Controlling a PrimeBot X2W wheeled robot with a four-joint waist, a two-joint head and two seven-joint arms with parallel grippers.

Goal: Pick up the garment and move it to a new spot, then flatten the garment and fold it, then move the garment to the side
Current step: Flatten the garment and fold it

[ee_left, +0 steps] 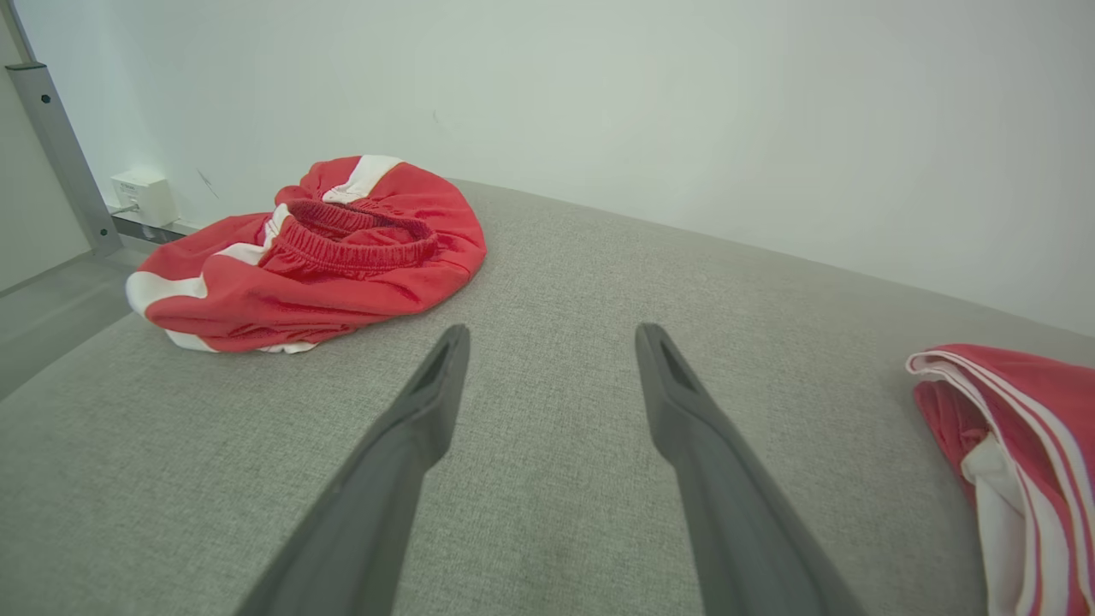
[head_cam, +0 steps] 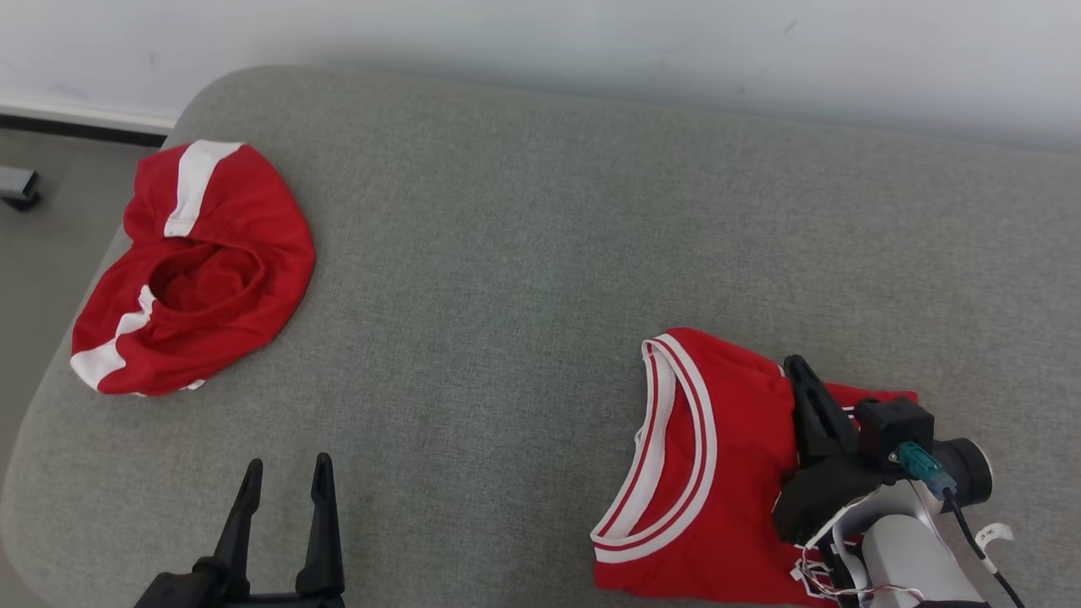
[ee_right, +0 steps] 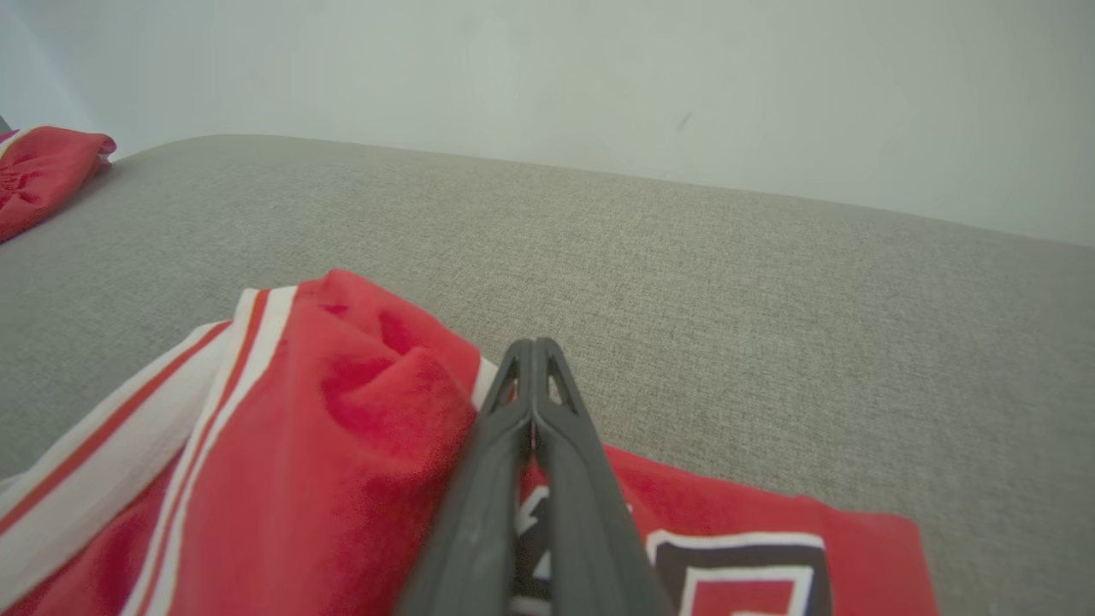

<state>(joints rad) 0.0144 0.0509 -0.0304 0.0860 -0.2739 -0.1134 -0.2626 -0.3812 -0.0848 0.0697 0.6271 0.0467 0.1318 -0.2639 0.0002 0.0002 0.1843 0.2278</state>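
Closed right pincer, jersey (print unreadable)

The left gripper is standing wide open, its two long dark fingers spaced apart and pointing straight ahead, tips level with each other. Just behind those fingers, its black base is showing.

The right gripper is sitting fully shut. Its fingers are pressing against each other at the tips and pointing forward, leaning a little to the robot's left and tilting downward. Behind the fingertips the black knuckle is widening out. To its right the wrist camera block is riding on top, with a cable plugged in. Behind that, the pale forearm is reaching in.
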